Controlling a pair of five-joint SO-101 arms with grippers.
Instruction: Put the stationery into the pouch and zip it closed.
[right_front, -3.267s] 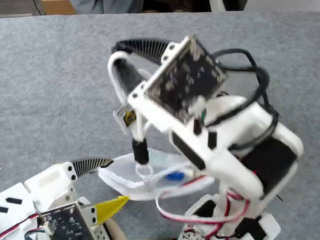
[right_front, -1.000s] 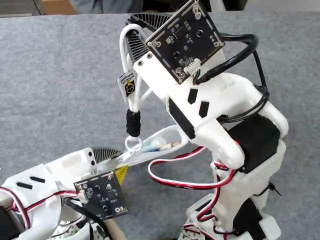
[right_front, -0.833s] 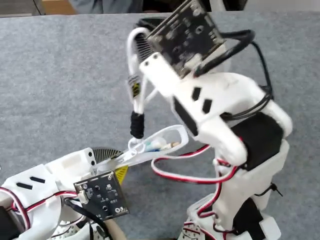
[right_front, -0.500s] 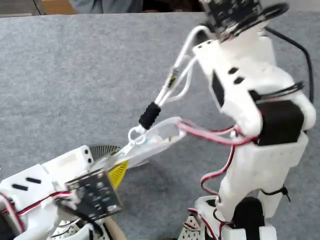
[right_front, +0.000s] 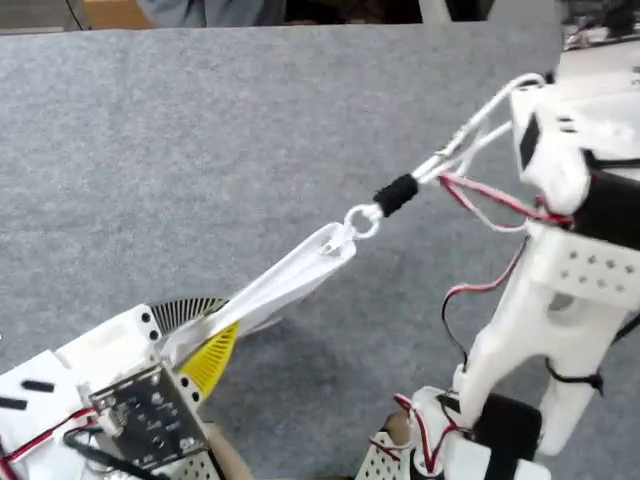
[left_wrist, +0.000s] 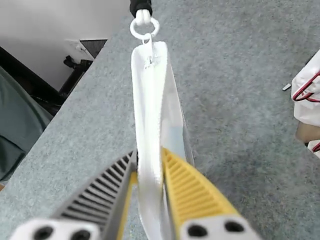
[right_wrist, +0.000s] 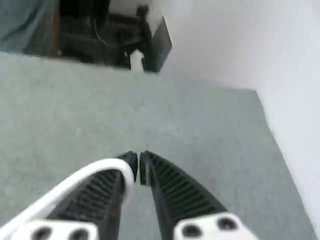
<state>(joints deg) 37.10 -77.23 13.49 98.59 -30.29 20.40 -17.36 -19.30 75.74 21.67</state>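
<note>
Left hand (left_wrist: 148, 162), lower left, clamped on pouch (right_front: 285, 285) end. Pouch stretched taut on a diagonal to centre above worktop (right_front: 150, 150). Zip ring (right_front: 362, 220) hangs on white cord (right_front: 465, 150), pinched by right hand (right_wrist: 138, 167), upper right.

Pouch (right_front: 290, 275): white, semi-clear, flat, turned edge-up. It's off the table, stretched taut on a straight slant. Near end is clamped in left gripper (left_wrist: 148, 156). Far end hangs from zip ring (right_front: 362, 220), which is hooked to black-sleeved white cord (right_front: 397, 195). Top edges lie together along the visible length. Contents can't be made out.
</note>
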